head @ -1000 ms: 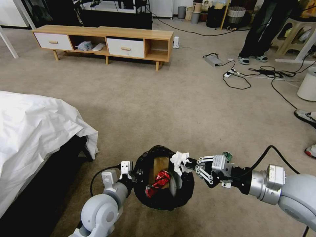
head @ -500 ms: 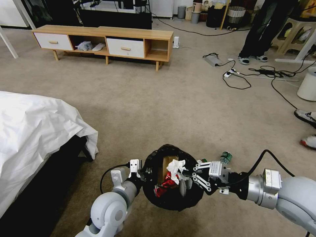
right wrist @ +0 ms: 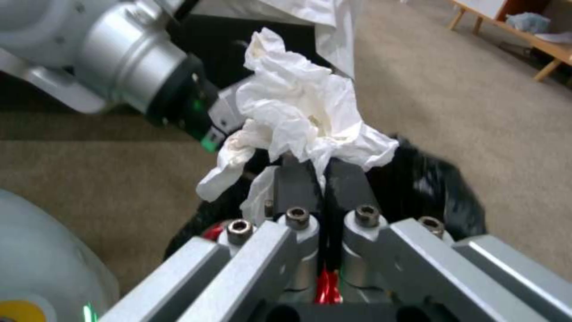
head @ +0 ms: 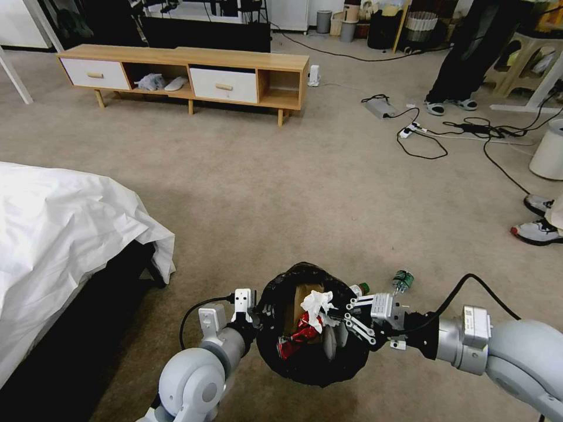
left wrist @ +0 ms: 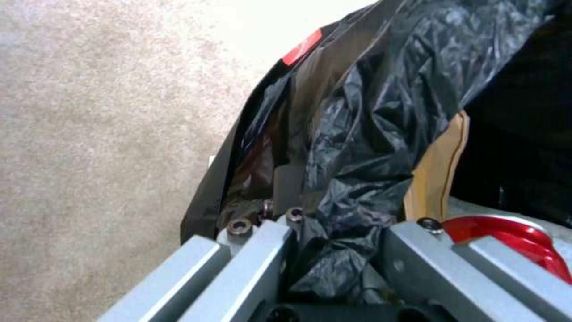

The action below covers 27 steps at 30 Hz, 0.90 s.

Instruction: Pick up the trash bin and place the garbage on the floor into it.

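Note:
The trash bin (head: 314, 357), lined with a crinkled black bag, is held off the floor (head: 328, 193) by my left gripper (head: 253, 315), which is shut on its rim. The left wrist view shows the fingers (left wrist: 262, 250) pinching the black bag (left wrist: 357, 147), with a brown paper bag (left wrist: 438, 179) and a red can (left wrist: 506, 230) inside. My right gripper (head: 333, 313) is shut on a white tissue (head: 316, 302) over the bin's opening; its fingers (right wrist: 298, 183) clamp the tissue (right wrist: 298, 112). Two green-capped bottles (head: 361, 288) (head: 403, 280) lie on the carpet just right of the bin.
A bed with a white sheet (head: 58, 234) fills the left side. A low wooden cabinet (head: 187, 73) stands at the back. Cables and a power strip (head: 422, 132) lie at the back right, near a white bucket (head: 548, 149). A person's shoes (head: 536, 230) are at the right edge.
My left arm has carried the bin to the right. The right gripper has lowered the tissue a little over the bin's opening. The shoes at the right have shifted.

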Tool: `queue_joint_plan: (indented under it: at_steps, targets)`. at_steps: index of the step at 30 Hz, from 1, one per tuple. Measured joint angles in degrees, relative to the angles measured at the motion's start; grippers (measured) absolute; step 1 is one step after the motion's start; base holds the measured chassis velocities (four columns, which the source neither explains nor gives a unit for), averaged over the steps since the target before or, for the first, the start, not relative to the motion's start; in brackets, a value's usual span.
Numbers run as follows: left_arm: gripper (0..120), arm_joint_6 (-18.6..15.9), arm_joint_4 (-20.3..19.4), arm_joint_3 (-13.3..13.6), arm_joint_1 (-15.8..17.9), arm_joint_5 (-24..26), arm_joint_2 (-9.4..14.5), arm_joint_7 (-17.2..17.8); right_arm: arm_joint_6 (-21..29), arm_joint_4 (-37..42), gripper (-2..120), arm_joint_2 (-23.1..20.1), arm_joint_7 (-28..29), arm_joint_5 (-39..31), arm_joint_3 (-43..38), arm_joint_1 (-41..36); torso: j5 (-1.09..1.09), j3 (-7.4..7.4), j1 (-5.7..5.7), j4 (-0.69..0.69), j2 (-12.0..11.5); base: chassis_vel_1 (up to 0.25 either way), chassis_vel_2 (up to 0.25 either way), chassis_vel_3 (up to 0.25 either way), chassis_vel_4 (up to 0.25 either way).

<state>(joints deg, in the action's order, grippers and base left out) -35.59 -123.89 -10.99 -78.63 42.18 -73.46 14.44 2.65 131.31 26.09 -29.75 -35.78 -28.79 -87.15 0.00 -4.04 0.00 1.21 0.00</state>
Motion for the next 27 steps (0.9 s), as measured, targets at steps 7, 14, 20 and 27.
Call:
queue_joint_plan:
  at_steps: [7,14,20,27]
  targets:
    - [0,-0.1,-1.3,0.1,-0.3,1.2,0.7,0.0,-0.8,-2.2,0,1.1,0.0,1.5,2.1,1.0,0.0,0.0,0.0,0.0,0.0,0.0,0.0,0.0,0.0]
    - [0,-0.1,-2.0,0.1,-0.9,1.2,1.2,-0.3,-1.5,-4.0,0,2.2,0.1,3.0,2.8,1.3,0.0,0.0,0.0,0.0,0.0,0.0,0.0,0.0,0.0]
    - [0,-0.1,-2.1,0.0,-1.0,1.2,1.4,-0.4,-2.1,-5.3,0,2.8,0.4,3.7,3.0,1.5,0.0,0.0,0.0,0.0,0.0,0.0,0.0,0.0,0.0]
    - [0,-0.1,-1.8,-0.1,-1.3,1.1,1.4,-0.5,-2.3,-5.8,0,2.9,0.8,3.8,1.1,1.4,0.0,0.0,0.0,0.0,0.0,0.0,0.0,0.0,0.0]
